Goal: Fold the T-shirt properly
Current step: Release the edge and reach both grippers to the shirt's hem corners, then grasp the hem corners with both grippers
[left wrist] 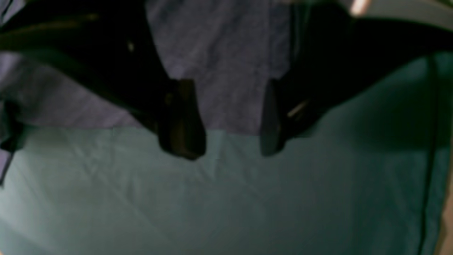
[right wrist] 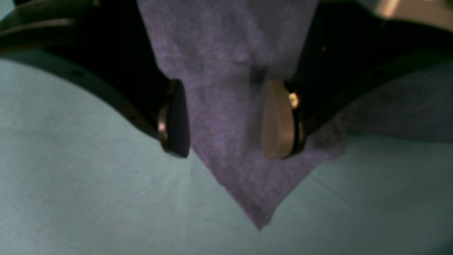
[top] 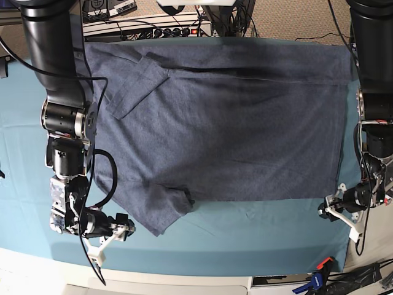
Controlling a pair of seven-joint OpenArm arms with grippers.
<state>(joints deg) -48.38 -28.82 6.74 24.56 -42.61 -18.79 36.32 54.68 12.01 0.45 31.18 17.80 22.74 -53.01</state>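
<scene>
A teal cloth (top: pixel 245 236) covers the worktop; cables and electronics (top: pixel 153 27) sit at 12 o'clock. The T-shirt (top: pixel 233 123) lies spread across it. The wrist views show the right gripper (right wrist: pixel 226 120) and left gripper (left wrist: pixel 226 120) with jaws apart over fabric.

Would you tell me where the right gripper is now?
In the base view the right gripper sits low on the left, open at the T-shirt's sleeve corner on the teal cloth.
</scene>
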